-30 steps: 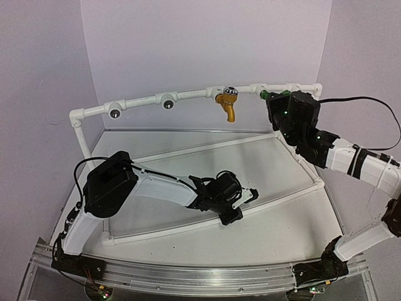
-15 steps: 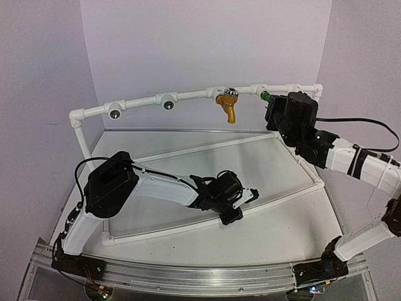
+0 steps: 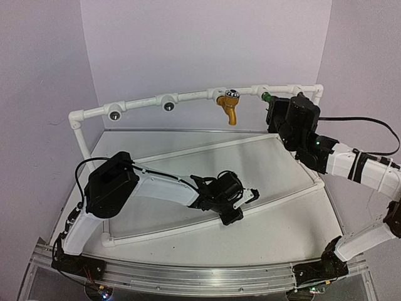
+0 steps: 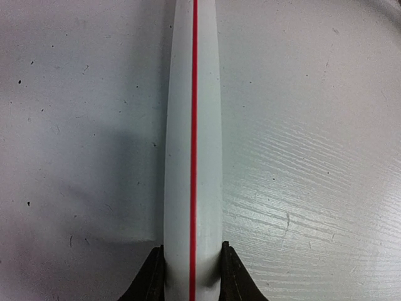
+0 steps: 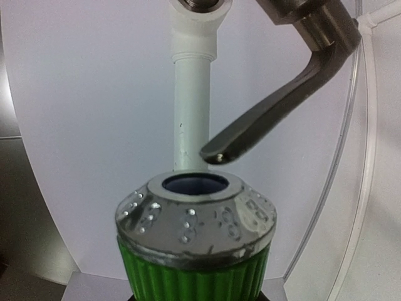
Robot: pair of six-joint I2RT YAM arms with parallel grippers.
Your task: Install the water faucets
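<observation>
Pipe frame: the white pipe frame (image 3: 141, 101) runs along the far edge of the desk (image 3: 276, 235), from the far-left corner to the far-right corner.
Sockets: two silver-centred sockets, the left socket (image 3: 114, 113) and its neighbour socket (image 3: 168, 105), sit toward the far-left corner, both bare.
Left gripper: the left gripper (image 3: 229, 216) sits low near the middle of the desk, closed on a white rail (image 4: 191, 157) with a red stripe. The wrist view shows a finger pressed against each side of it.
Yellow faucet: the mustard-yellow faucet (image 3: 228, 105) hangs from the frame at the middle of the far edge, spout down — by the look of it, installed.
Green faucet: the green faucet (image 3: 267, 96) is up at the frame near the far-right corner, clasped by the right gripper (image 3: 274, 105). Its silver cap sits in the lower middle of the wrist view.
Grey piece: a curved grey spout (image 5: 282, 94) crosses the top right of that view. What it belongs to cannot be told.
Progress: one faucet appears fitted and the green one is at the frame but judged not yet seated — the two bare sockets remain.
</observation>
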